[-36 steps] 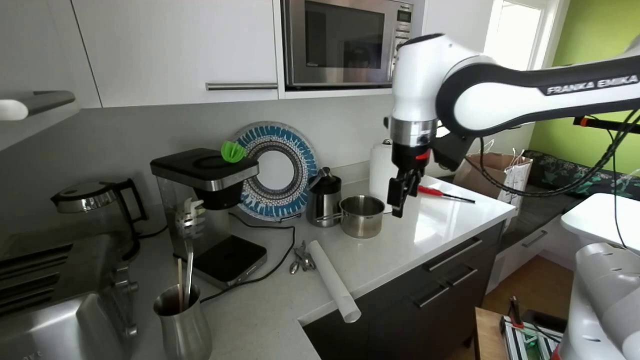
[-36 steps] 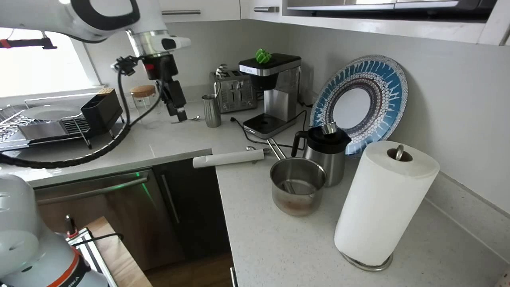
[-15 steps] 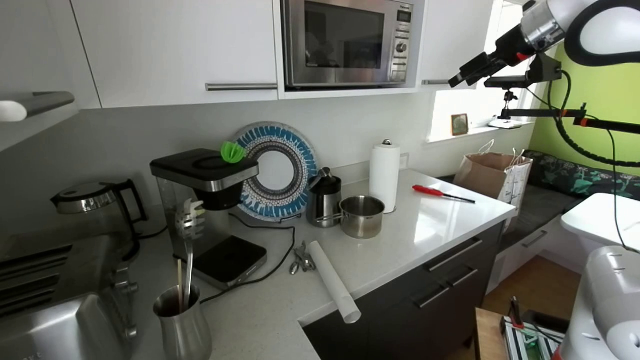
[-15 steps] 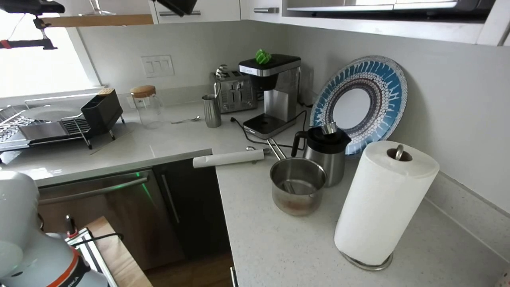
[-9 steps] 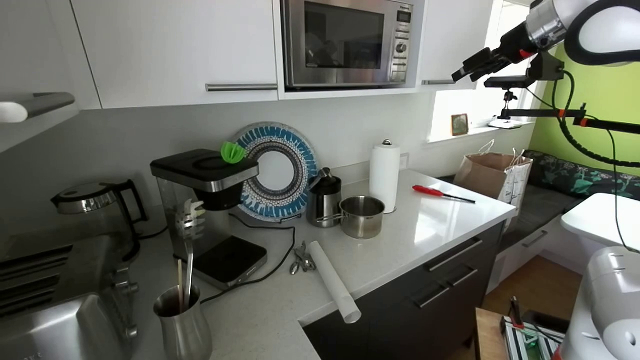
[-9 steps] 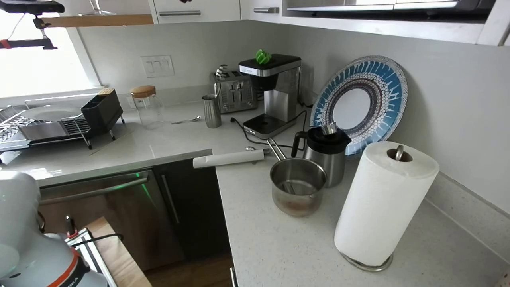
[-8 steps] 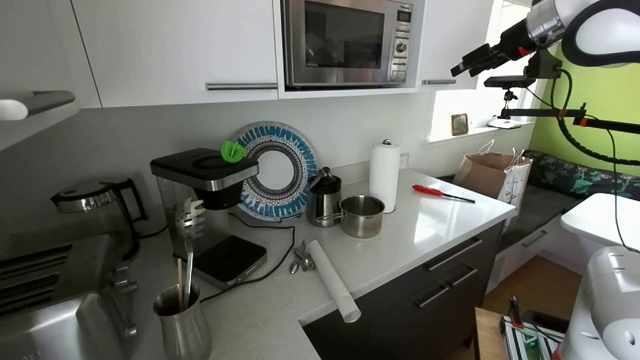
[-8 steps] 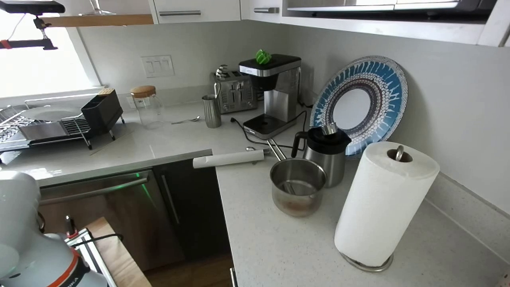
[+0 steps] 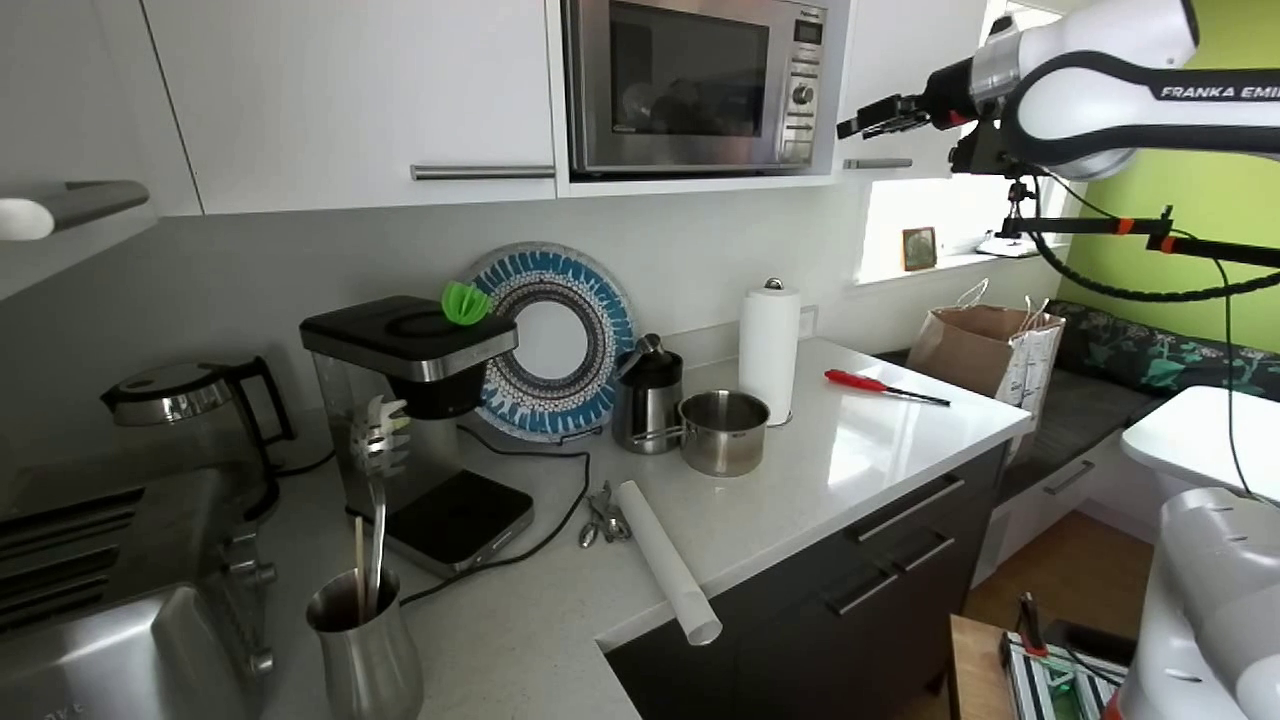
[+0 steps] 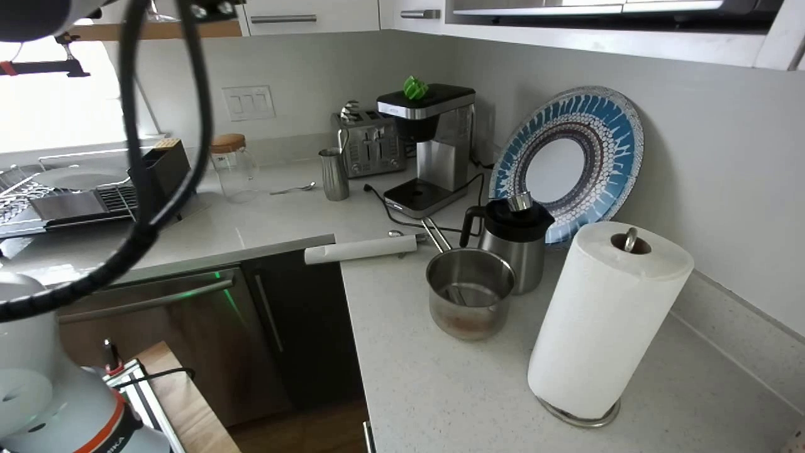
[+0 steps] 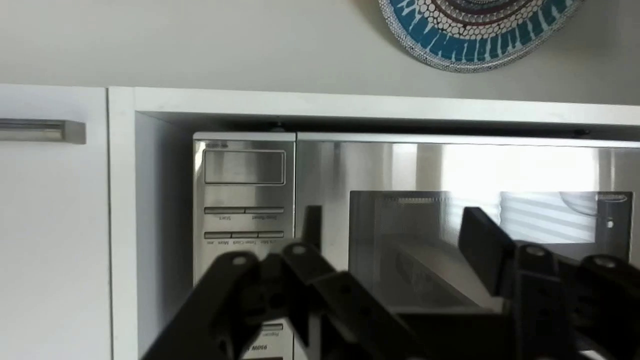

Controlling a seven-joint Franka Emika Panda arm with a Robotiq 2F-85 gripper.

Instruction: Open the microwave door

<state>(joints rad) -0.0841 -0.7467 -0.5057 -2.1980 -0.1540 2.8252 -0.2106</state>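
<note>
Above the bench (image 9: 800, 480), a stainless-steel microwave (image 9: 700, 85) is sitting inside a white frame (image 11: 375, 106). Its wide door (image 11: 410, 220) is standing closed, lying level with the narrow control panel (image 11: 245, 192), and a thin seam is running between the two. Dark glass (image 9: 690, 70) is filling the middle of the door and catching bright reflections, while silver steel is bordering it. The wrist view is showing all this upside down, so the control panel is appearing on the left. Two black fingers (image 11: 487, 252) are standing apart, with a wide gap between their tips. There, one tip is overlapping the steel strip beside the seam and the other the glass; in an exterior view, some space is showing between the tips and the microwave. Along the bottom, a slim dark slot is separating the microwave from the frame. Beside the control panel, a broader recess is reaching to the frame's side wall (image 11: 150, 225). Past that wall, a white cupboard (image 11: 55, 240) with a bar handle (image 11: 32, 131) is hanging. Well below, a paper towel roll (image 9: 769, 355) is standing on the bench.
</note>
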